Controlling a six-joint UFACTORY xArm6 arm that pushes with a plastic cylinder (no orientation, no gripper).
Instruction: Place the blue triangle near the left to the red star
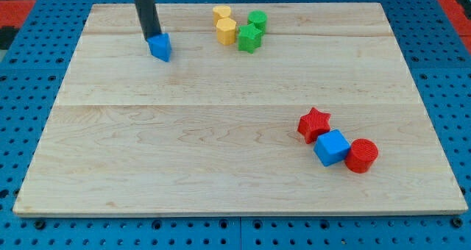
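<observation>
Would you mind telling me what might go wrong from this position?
My tip touches the blue triangle at its upper left corner, so the triangle may rotate and slip off during the long diagonal push. Near the end, overshoot could knock the red star, which touches the blue cube.

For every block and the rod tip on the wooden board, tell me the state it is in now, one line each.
my tip: touching the blue triangle's upper left.
blue triangle block: far from the red star.
red star block: touching the blue cube.
blue cube block: between star and red cylinder.
red cylinder block: touching the cube.
two yellow blocks: beside the green blocks.
</observation>
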